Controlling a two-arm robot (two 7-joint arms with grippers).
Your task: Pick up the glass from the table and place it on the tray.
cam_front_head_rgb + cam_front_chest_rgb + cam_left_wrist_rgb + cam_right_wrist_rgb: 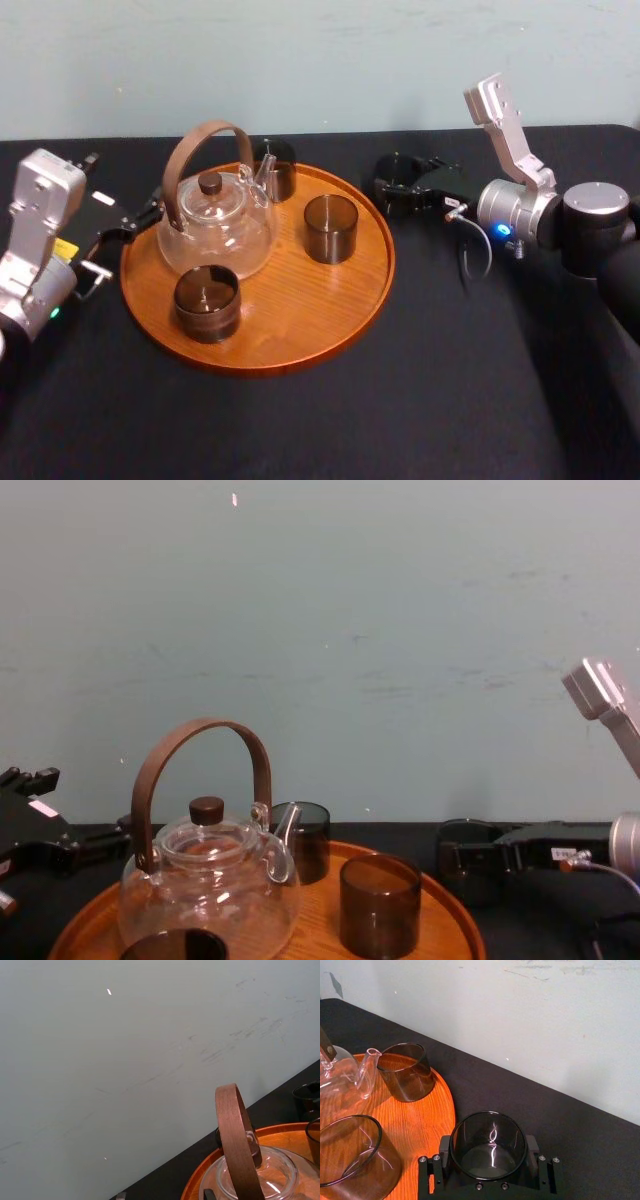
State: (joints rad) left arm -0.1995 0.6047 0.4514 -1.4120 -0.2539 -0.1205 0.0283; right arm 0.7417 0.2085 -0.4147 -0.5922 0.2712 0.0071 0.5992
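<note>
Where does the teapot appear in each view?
Head view: teapot left of centre, on the tray.
Chest view: teapot lower left.
Left wrist view: teapot's handle and lid, close up.
Right wrist view: teapot's spout, beside a glass.
Shared landmark: the tray.

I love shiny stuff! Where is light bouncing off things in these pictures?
Right wrist view: a bright wiggly glint inside the glass, which the right gripper clasps. Left wrist view: a small white glint on the teapot. Head view: a soft sheen on the tray; the left gripper sits beside it.
</note>
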